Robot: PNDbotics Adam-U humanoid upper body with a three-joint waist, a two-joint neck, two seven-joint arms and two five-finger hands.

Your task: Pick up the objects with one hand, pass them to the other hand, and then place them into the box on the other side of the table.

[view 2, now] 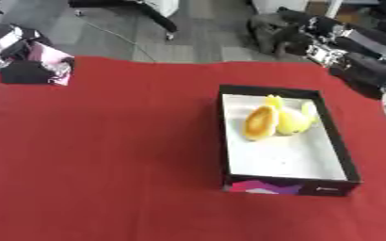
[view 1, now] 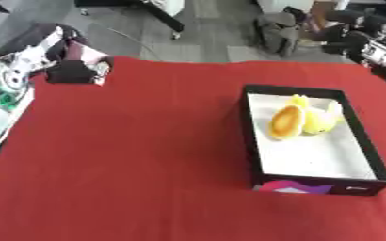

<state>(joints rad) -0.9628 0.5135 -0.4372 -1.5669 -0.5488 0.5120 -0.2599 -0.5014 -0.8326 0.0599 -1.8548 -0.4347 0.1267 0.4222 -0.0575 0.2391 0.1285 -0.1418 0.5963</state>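
Black box (view 1: 377, 155) sits right side of red counter (view 1: 130, 155), w/ a yellow object (view 1: 321, 118) and an orange-tan object (view 1: 286, 123) touching, at its far end. Left hand (view 1: 79, 66) far left, right hand (view 2: 311, 44) far right; can't tell either's fingers.

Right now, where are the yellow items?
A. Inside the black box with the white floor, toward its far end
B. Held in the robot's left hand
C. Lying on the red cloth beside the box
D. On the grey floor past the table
A: the yellow items lie together on the white floor of the black box, near its far end, with neither hand touching them.
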